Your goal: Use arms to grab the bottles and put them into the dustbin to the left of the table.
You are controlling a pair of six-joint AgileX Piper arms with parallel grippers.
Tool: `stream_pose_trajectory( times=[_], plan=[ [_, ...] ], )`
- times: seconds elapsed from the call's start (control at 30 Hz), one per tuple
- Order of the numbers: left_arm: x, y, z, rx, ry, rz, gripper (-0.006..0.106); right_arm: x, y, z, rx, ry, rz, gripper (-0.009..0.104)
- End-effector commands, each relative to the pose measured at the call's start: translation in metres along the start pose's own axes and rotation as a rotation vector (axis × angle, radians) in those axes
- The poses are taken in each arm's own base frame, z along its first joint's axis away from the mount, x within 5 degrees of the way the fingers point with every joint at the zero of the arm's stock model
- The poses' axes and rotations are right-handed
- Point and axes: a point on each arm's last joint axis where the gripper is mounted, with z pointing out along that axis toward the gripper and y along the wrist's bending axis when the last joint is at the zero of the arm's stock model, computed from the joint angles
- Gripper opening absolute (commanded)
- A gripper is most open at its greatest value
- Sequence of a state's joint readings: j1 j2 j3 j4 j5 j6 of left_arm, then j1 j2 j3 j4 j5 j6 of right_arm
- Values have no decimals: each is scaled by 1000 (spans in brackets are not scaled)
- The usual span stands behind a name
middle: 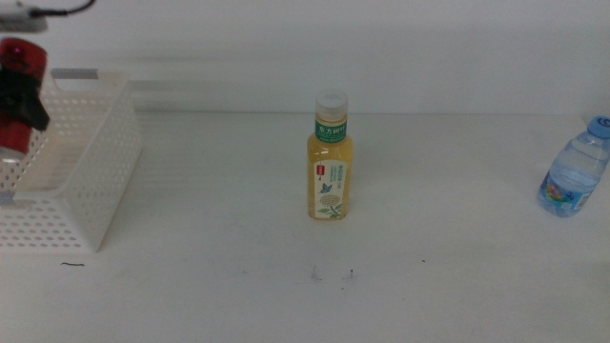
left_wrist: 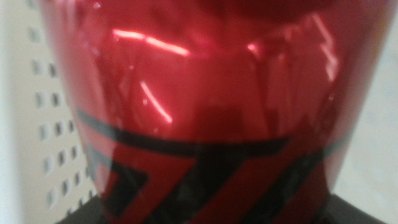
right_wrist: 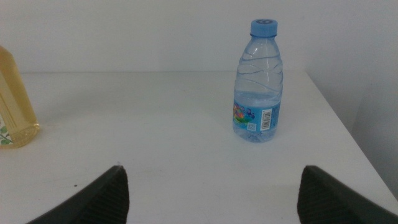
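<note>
At the far left edge of the middle view we see the left gripper [middle: 21, 100], dark, holding the red soda can [middle: 19, 57] above the white dustbin [middle: 95, 181]. The can is in the upper left corner of the frame, over the open top of the basket and near its grey handle [middle: 74, 73]. In the left wrist view the red soda can [left_wrist: 205, 106] fills almost the whole picture, with black stripes on its shiny red wall, so the jaws are clamped on it; behind it, at the left of that frame, we see the perforated wall of the dustbin [left_wrist: 53, 130].

In the middle of the middle view the yellow tea bottle [middle: 330, 162] stands upright on the white table [middle: 219, 276], with a white cap and a green label. It is well apart from the dustbin. Below it in the frame there are a few tiny dark specks [middle: 315, 276] on the tabletop.

At the right edge of the middle view the small water bottle [middle: 575, 170] with a blue cap is on the table, partly cut by the frame border. In the right wrist view the same water bottle [right_wrist: 259, 84] stands upright in the upper right part, and the side of the tea bottle [right_wrist: 13, 102] shows at the left edge. The right gripper [right_wrist: 211, 193] is at the bottom of that frame with its two dark jaws wide apart and nothing between them; it does not touch any bottle.
</note>
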State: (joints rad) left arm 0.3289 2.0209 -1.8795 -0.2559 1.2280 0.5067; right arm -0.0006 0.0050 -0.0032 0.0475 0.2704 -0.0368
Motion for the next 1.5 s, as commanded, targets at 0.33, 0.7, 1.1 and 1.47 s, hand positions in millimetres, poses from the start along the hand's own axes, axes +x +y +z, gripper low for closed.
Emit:
stream_pose_trajectory(
  times=[0.33,0.7,1.1,1.47],
  plan=[
    [2,15,53,31,93,-10,33,0,-1,0,12,-10,-12,85],
    [1,11,56,35,98,3,94,0,-1,0,12,-10,-12,85],
    [-13,-48,-45,-83,-82,28,94,0,-1,0,12,-10,-12,85],
    [42,-150,-94,66,-171,142,94,0,-1,0,12,-10,-12,85]
  ],
)
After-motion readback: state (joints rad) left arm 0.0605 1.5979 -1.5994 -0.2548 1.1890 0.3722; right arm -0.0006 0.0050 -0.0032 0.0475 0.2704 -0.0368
